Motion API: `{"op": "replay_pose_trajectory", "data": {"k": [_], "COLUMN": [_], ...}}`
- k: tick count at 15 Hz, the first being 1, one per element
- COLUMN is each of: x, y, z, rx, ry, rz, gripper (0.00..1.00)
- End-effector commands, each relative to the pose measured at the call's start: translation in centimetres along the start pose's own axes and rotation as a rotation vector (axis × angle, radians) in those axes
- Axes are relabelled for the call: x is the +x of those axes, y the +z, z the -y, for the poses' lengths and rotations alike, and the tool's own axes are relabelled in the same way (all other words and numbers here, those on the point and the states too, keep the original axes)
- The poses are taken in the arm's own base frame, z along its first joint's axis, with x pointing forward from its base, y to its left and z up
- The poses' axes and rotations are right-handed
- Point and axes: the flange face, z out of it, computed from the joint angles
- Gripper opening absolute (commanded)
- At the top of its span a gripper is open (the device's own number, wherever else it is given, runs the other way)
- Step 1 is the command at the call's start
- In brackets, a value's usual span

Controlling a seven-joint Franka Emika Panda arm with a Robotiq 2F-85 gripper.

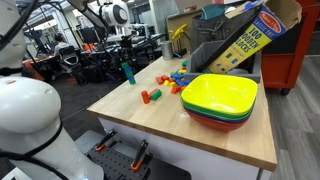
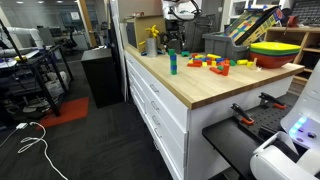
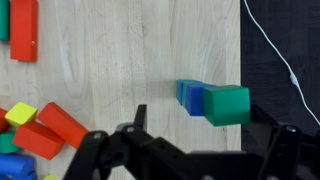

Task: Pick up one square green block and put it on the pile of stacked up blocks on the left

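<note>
Pile of stacked up blocks [image 3: 214, 101]: in my wrist view I look down on it from above, a green block on top with blue ones showing under it. It stands on the wooden table [image 3: 140, 60] close to the table's edge, beyond which a white cable [image 3: 276, 52] lies on the dark floor.

In both exterior views the pile of stacked up blocks [image 1: 127, 72] [image 2: 172, 63] is a slim upright tower standing alone, to the left of the loose jumble of blocks [image 1: 176, 78] and apart from it. Two red blocks [image 1: 150, 96] lie nearer than the tower.

My gripper [image 3: 195, 135] hangs above the table with its jaws spread wide and nothing between them. The dark fingers [image 3: 137, 120] come in from the bottom of my wrist view, and the tower shows just past them, touching neither.

I can single out the square green block on top of the tower. Green pieces show among the jumble, which sits at the left of my wrist view with a yellow block [image 3: 20, 113] and a red block [image 3: 58, 125] in it. A long red block [image 3: 24, 28] lies apart, at the top left.

Stacked bowls [image 1: 220, 100], yellow over green over red, sit at the right end of the table.
</note>
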Motion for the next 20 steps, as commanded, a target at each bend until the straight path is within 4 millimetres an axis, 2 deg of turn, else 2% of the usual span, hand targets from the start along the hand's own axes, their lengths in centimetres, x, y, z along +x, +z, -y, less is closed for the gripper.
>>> {"op": "replay_pose_trajectory", "data": {"k": [1,20], "x": [-0.2,-0.3], "y": [-0.2,-0.1], "z": [-0.3,-1.4], "rx": [-0.015,-0.027], "ry": [0.014,-0.008], "rz": [-0.013,0.004], "gripper": [1.00,1.00]}}
